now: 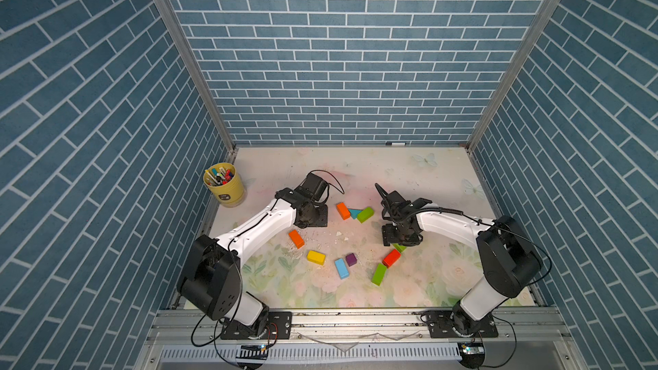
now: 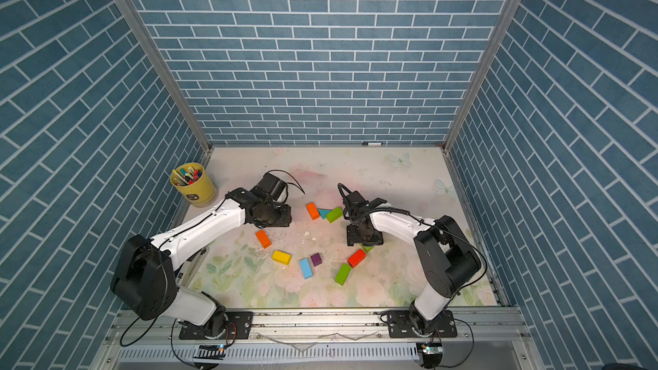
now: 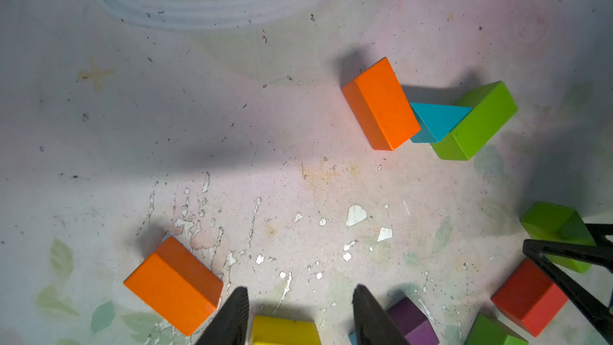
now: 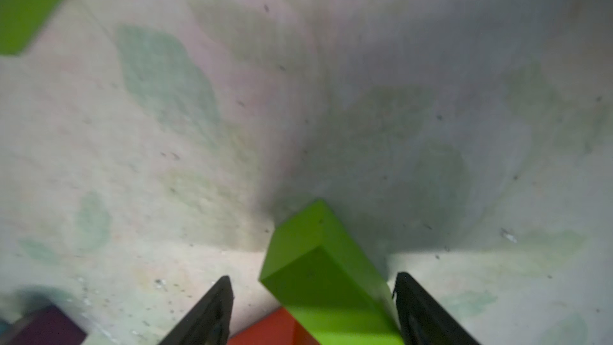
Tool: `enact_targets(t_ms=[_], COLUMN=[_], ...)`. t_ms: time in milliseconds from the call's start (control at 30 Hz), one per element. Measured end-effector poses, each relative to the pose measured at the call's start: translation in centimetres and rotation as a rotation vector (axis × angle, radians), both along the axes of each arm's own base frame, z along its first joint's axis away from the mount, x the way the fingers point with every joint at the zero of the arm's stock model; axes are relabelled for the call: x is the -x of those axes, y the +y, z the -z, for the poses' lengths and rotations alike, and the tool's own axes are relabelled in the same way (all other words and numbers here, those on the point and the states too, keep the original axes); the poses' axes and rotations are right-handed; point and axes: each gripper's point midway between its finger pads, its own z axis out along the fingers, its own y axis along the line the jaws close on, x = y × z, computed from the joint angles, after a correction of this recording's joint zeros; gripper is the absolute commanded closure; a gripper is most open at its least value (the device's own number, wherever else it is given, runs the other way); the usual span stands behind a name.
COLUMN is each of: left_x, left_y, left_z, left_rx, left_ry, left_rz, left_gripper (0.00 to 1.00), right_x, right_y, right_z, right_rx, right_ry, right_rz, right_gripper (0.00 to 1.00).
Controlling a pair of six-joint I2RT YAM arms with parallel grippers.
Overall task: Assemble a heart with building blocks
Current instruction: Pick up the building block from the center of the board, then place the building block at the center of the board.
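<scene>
Both pairs parted: right fingers (image 4: 212, 313) straddle a green brick (image 4: 325, 277) beside the red brick (image 4: 265, 328), not clamped; left fingers (image 3: 235, 316) empty; other blocks (image 1: 296, 238) lie scattered on bench (image 1: 356, 172)

Floral-print tabletop (image 1: 320, 161), scuffed, paint chipped mid-field. Lying on it:
- far orange brick (image 1: 343, 211), teal triangle (image 1: 353, 212) and far green brick (image 1: 365, 214), touching in a row
- near orange brick (image 1: 296, 238), yellow brick (image 1: 316, 257), light-blue brick (image 1: 341, 268), purple cube (image 1: 351, 259), near green brick (image 1: 379, 274) and red brick (image 1: 391, 258), in a loose arc
- third green brick (image 3: 550, 224), just beside the red

Yellow pen cup (image 1: 228, 190) at left rear.
</scene>
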Motion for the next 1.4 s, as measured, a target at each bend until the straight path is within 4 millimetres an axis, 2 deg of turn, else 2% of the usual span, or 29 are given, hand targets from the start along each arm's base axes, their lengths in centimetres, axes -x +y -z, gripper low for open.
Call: enact_targets(t_ms=[133, 233, 400, 533, 667, 733, 833, 900, 967, 1167, 1400], left_x=[0.1, 0.0, 0.1, 0.2, 0.6, 0.9, 1.0, 1.0, 1.0, 0.9, 0.8], left_y=[0.0, -0.1, -0.1, 0.0, 0.3, 0.4, 0.6, 0.6, 0.5, 0.6, 0.8], left_z=[0.2, 0.2, 0.3, 0.5, 1.2, 1.5, 1.7, 1.7, 1.7, 1.7, 1.7], left_rx=[0.002, 0.004, 0.006, 0.004, -0.006, -0.010, -0.011, -0.009, -0.008, -0.008, -0.009], left_ry=[0.004, 0.002, 0.003, 0.006, 0.022, 0.032, 0.038, 0.036, 0.035, 0.034, 0.035], left_rz=[0.001, 0.001, 0.002, 0.002, 0.001, -0.003, -0.009, -0.010, -0.011, -0.013, -0.018], left_gripper=[0.47, 0.47, 0.47, 0.47, 0.47, 0.47, 0.47, 0.47, 0.47, 0.47, 0.47], right_x=[0.6, 0.5, -0.2, -2.3, -3.4, -3.1, -2.5, -2.6, -2.6, -2.2, -1.7], right_y=[-0.7, -0.8, -0.2, 2.7, 6.0, 6.7, 6.8, 6.5, 6.0, 5.2, 6.6], right_z=[0.4, 0.3, -0.3, -1.5, -1.4, -0.9, -0.7, -0.7, -0.6, -0.6, -0.6], right_rx=[0.027, 0.031, 0.021, -0.006, -0.019, -0.013, 0.000, 0.016, 0.038, 0.065, -0.015], right_ry=[0.013, 0.006, -0.021, -0.066, -0.086, -0.079, -0.066, -0.069, -0.069, -0.051, -0.027], right_rz=[-0.019, -0.034, -0.063, -0.118, -0.191, -0.214, -0.231, -0.224, -0.218, -0.166, -0.093], right_gripper=[0.50, 0.63, 0.72, 0.75, 0.75, 0.74, 0.64, 0.54, 0.49, 0.46, 0.47])
